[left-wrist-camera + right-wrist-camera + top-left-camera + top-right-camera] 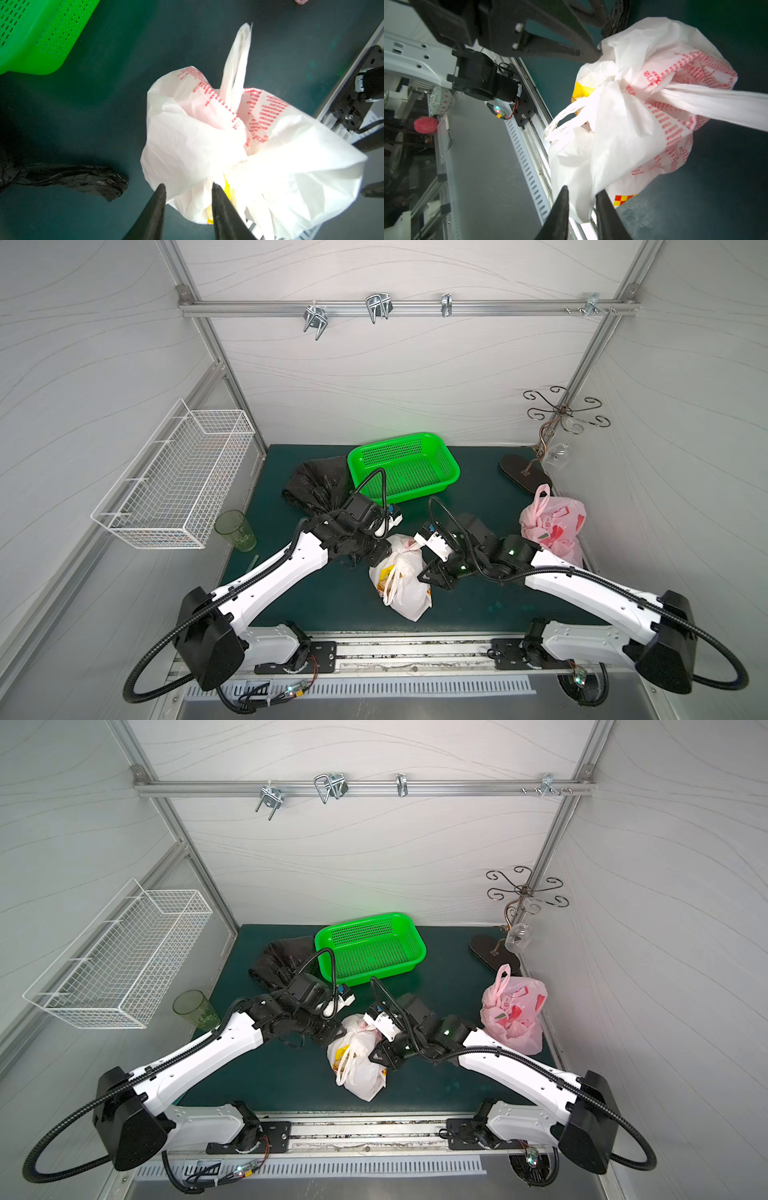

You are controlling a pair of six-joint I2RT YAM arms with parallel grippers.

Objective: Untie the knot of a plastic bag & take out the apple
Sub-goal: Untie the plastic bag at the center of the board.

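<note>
- Fingers of the left gripper stand apart, with a bulge of the white, red-printed thin plastic bag filling the gap between them. We cannot tell whether they press it or only straddle it.
- Just beyond those fingertips sits the twisted knot, and one flat white handle strip rises past it.
- Across the bag, the right gripper has its fingers a little apart with a fold of the same film between them. Again we cannot tell if the fold is pinched.
- We judge the step in hand to be the untying, since the knot is not yet undone. The apple is hidden, presumably inside the bag that lies between both pairs of fingers.
- As we see it, the next move needs one pair of fingers to pin the bag's body. The other pair should take a handle strip close to the knot and draw it out firmly, because thin film slips.
- Counting from left of the fingers to right of them:
  - one white wire basket
  - one green translucent tumbler
  - one crumpled black plastic bag
  - one bright green perforated plastic basket
  - the one white bag
  - one knotted pink plastic bag
  - one curled dark metal stand
- That makes three bags in all and two grippers.
</note>
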